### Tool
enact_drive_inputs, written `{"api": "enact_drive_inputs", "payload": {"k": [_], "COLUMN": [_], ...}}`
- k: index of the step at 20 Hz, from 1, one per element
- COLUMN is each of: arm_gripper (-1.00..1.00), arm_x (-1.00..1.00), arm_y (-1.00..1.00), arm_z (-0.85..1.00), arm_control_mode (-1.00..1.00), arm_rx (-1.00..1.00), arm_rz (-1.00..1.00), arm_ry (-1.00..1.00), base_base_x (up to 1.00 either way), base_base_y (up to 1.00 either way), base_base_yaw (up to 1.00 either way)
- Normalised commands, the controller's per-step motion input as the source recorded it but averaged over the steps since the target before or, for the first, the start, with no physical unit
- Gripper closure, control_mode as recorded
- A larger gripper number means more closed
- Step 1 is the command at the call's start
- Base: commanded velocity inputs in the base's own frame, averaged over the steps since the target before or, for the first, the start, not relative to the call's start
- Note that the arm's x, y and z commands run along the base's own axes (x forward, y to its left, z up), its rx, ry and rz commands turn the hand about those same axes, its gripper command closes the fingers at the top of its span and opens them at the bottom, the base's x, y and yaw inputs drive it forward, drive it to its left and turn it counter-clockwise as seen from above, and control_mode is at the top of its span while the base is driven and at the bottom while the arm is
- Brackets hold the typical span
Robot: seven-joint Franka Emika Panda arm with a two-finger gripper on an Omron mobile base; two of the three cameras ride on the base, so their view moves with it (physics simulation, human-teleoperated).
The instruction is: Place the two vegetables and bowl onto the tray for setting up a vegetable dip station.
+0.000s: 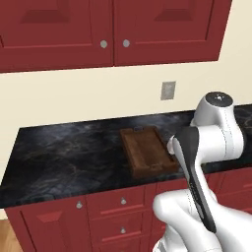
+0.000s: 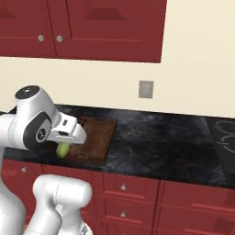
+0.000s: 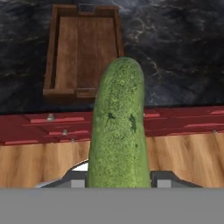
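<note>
The cucumber (image 3: 117, 131) is held in the hand (image 3: 117, 181), gripped at its lower end between the two fingers. In the hand view its long axis goes straight away from the hand, and its rounded free tip points toward the near right corner of the tray (image 3: 83, 48). The tray lies on the black marble worktop (image 1: 69, 152) with its long side going from the front edge toward the wall. Red cabinets (image 1: 113, 29) hang above, red drawers (image 2: 137, 193) are below, and a grey outlet (image 2: 146, 89) sits on the cream wall. In the right base view the cucumber hangs over the tray's near left corner.
</note>
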Motion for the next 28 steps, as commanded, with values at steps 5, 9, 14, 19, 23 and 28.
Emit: {"api": "enact_drive_inputs", "payload": {"k": [5,9,14,19,23,28], "arm_gripper": [1.00,1.00,1.00,1.00,1.00,1.00], "arm_x": [0.00,0.00,0.00,0.10,0.74,0.88], "arm_y": [0.00,0.00,0.00,0.00,0.00,-0.08], "arm_z": [0.00,0.00,0.00,0.00,-0.10,-0.27], "arm_control_mode": [1.00,1.00,1.00,-1.00,-1.00,-1.00], "arm_rx": [0.00,0.00,0.00,0.00,0.00,0.00], "arm_rz": [0.00,0.00,0.00,0.03,0.39,0.64], "arm_ry": [0.00,0.00,0.00,0.00,0.00,0.00], "base_base_x": [0.61,0.76,0.30,0.00,0.00,0.00], "base_base_y": [0.28,0.08,0.00,0.00,0.00,0.00], "base_base_yaw": [0.02,0.00,0.00,0.00,0.00,0.00]}}
